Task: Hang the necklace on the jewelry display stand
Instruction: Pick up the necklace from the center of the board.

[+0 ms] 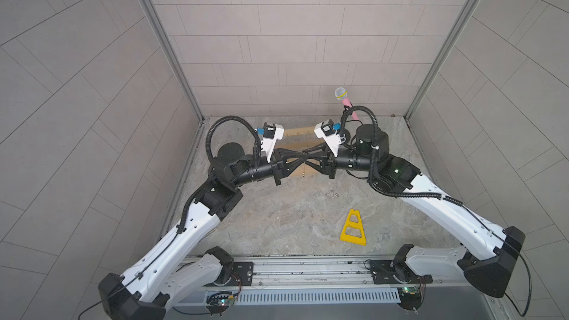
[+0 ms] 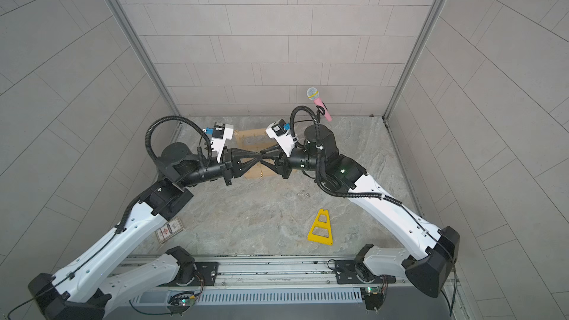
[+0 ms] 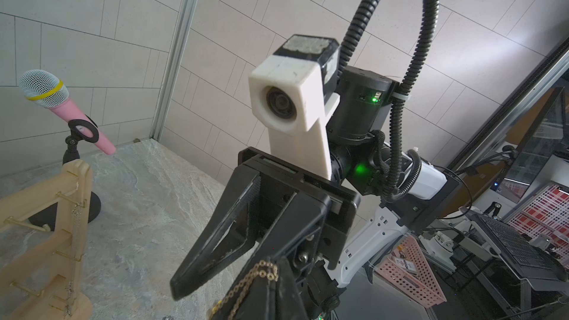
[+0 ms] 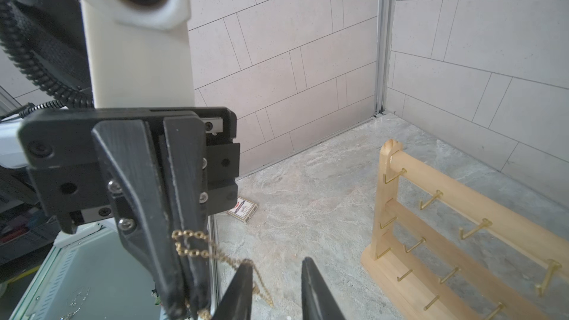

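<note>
Both grippers meet tip to tip above the pale wooden jewelry display stand (image 1: 295,132) (image 2: 249,133) in the middle of the table. My left gripper (image 1: 300,159) (image 3: 274,272) is shut on the necklace (image 3: 261,269), a gold chain that bunches at its fingertips (image 4: 187,272) and loops out from them. My right gripper (image 1: 308,158) (image 4: 277,267) is open. The necklace (image 4: 197,243) trails from the left gripper and drapes over one right fingertip (image 4: 244,275); part of it hangs between the right fingers. The stand (image 4: 431,180) shows bars with gold hooks.
A pink microphone (image 1: 344,100) on a black round-based stand is at the back right. A flat yellow triangular frame (image 1: 353,227) lies in front. A small card box (image 2: 169,229) lies by the left arm. A thin chain (image 3: 74,241) hangs along the stand's post.
</note>
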Motion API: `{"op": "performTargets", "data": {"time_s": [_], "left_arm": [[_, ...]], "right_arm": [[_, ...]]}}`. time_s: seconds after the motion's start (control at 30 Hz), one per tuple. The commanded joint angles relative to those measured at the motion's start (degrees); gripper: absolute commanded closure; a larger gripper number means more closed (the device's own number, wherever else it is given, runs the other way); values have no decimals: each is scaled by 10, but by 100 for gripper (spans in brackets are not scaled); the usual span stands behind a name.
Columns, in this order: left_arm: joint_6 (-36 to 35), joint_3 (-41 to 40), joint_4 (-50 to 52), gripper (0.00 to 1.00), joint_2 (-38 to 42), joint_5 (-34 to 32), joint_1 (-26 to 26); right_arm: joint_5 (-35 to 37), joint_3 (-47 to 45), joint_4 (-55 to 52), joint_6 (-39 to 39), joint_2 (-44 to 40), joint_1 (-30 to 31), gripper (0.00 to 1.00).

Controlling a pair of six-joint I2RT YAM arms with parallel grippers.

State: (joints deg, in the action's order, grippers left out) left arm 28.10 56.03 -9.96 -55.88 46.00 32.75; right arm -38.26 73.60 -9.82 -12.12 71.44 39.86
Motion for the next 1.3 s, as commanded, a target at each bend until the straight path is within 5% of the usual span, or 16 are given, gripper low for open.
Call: {"op": "performTargets", "data": {"time_s": [0.0,0.13,0.57,1.27], "left_arm": [[-3,11,-15,99,5,1,-3],[-3,11,-14,99,6,2,-3],[-5,5,-10,98,10,-8,-4],[10,-22,-23,88,16,-20,-19]], "right_arm": [[3,10,28,-1,1,7,66],[11,8,36,-4,3,9,67],[-1,-28,103,-37,-12,8,100],[66,-64,173,-90,-45,8,100]]}}
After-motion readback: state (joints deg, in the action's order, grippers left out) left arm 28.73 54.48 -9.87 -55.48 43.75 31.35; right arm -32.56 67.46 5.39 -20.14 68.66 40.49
